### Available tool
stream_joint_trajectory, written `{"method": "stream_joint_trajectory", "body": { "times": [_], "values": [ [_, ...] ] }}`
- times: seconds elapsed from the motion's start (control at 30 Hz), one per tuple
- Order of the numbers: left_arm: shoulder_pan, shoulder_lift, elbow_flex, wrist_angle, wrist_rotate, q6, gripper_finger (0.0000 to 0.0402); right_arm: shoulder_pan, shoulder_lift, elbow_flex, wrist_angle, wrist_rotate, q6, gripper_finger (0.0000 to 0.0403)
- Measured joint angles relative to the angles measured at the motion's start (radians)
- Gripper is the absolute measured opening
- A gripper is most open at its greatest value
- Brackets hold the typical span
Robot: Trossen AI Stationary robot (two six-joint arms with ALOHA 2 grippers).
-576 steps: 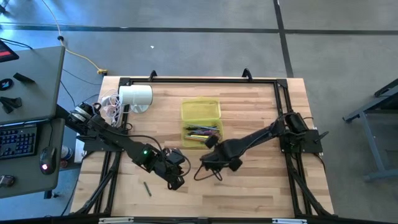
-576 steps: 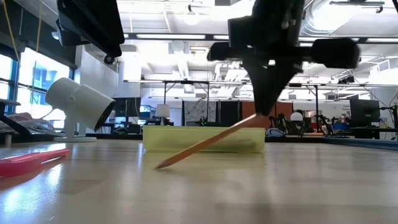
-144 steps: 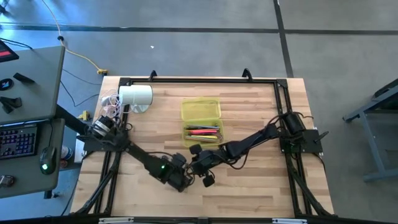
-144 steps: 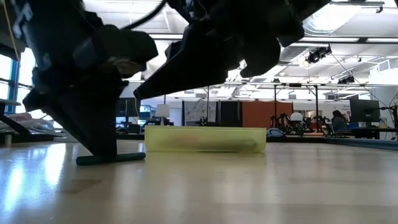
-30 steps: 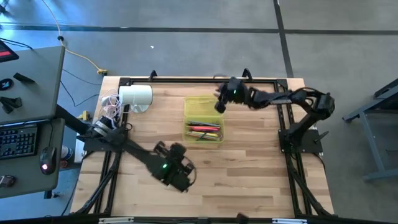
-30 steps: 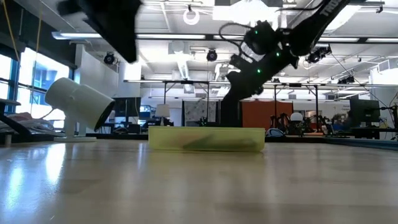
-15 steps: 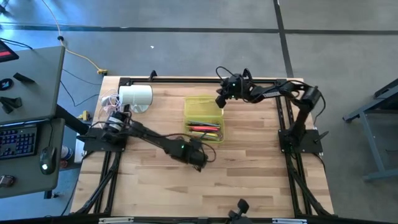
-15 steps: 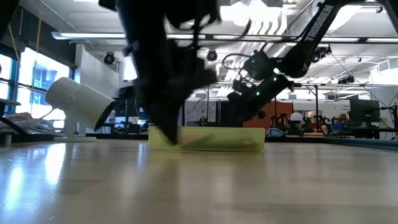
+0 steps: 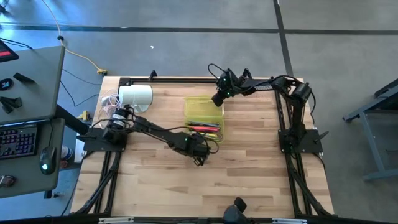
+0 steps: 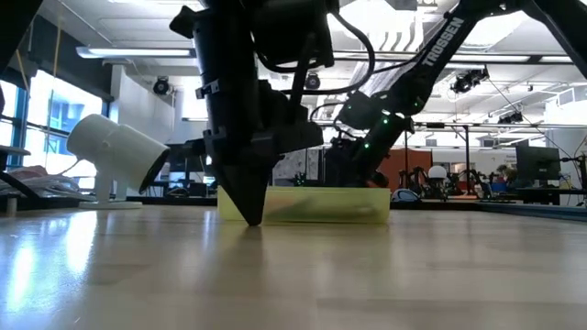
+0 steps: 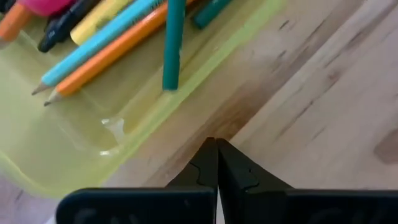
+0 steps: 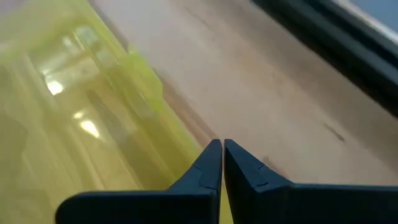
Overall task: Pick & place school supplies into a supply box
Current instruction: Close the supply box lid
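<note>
The supply box (image 9: 203,116), a shallow translucent yellow-green plastic tray, lies mid-table with its long axis running from the near side toward the far edge; the high view shows the pens and pencils (image 9: 204,129) gathered in its nearer half, lying crosswise to that axis, while the low view shows only the box's long cloudy wall (image 10: 316,204) with dim shapes behind it; the left wrist view alone reveals the contents closely: an orange pencil (image 11: 118,51) and a light blue pencil (image 11: 102,45) side by side with sharpened tips, a teal pen (image 11: 173,43) angled across them, and a yellow one (image 11: 99,19); the left gripper (image 9: 199,155) stands on the bare wooden table (image 9: 249,180) just beside the box's near corner, its fingers pressed together and empty; the right gripper (image 9: 219,98), likewise pinched closed on nothing, hovers at the box's far right corner.
</note>
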Motion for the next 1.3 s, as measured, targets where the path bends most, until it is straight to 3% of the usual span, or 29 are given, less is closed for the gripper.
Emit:
{"method": "stream_joint_trajectory", "body": {
  "times": [0.23, 0.37, 0.5, 0.77, 0.87, 1.07, 1.3],
  "values": [
    [0.011, 0.002, -0.002, 0.001, -0.03, 0.023, 0.0013, 0.019, 0.0, 0.025, -0.084, -0.075, -0.005, 0.0],
    [0.011, 0.004, -0.002, -0.001, -0.045, 0.021, 0.0025, 0.047, 0.0, 0.027, -0.103, -0.068, -0.007, 0.0],
    [0.011, 0.004, -0.002, -0.003, -0.036, 0.02, 0.0036, 0.085, -0.017, 0.025, -0.117, 0.006, -0.008, 0.0],
    [0.012, 0.004, -0.003, -0.006, -0.028, 0.027, 0.0014, 0.158, -0.12, 0.024, -0.149, 0.016, -0.022, 0.0],
    [0.013, 0.004, -0.003, -0.007, -0.017, 0.027, 0.003, 0.188, -0.152, 0.024, -0.158, 0.072, -0.031, 0.0],
    [0.008, 0.004, -0.003, -0.007, 0.002, 0.028, 0.0037, 0.208, -0.17, 0.024, -0.167, 0.317, -0.087, 0.0],
    [0.007, 0.004, -0.003, -0.006, 0.004, 0.028, 0.0014, 0.123, -0.164, -0.001, -0.215, 0.285, -0.001, 0.0]
  ]
}}
